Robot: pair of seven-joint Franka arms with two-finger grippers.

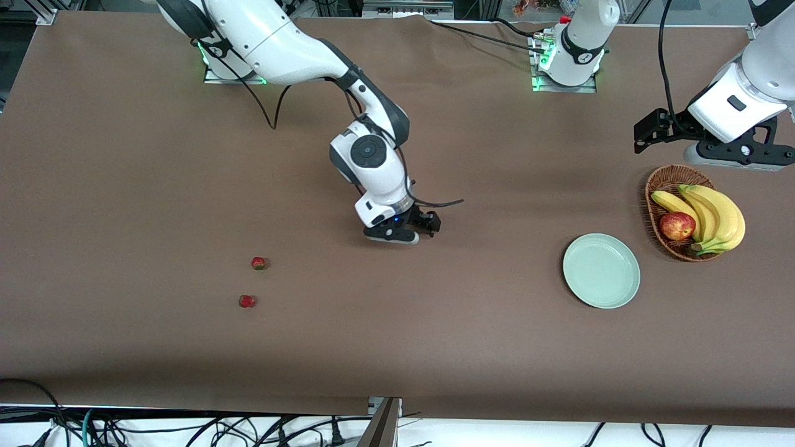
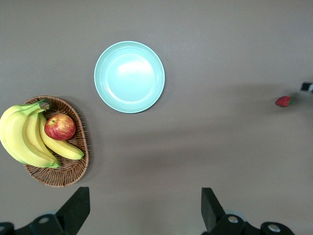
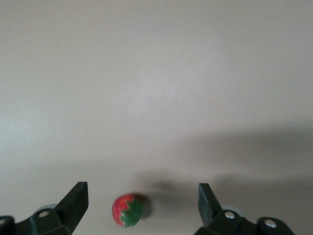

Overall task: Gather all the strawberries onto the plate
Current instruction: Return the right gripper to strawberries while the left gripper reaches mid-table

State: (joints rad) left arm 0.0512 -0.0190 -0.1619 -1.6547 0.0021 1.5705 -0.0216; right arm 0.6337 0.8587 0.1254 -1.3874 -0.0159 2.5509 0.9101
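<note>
Brown table (image 1: 472,323): strawberry (image 3: 128,210) lies below right gripper's (image 3: 142,208) jaws (spread).

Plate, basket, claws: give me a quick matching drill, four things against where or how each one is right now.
Things:
1. plate
2. apple
3. right claw
4. left claw

States:
A. open above a strawberry
B. open, up over the table by the basket
C. nothing on it
D. in the basket beside the bananas

Pairs: 1-C, 2-D, 3-A, 4-B
</note>
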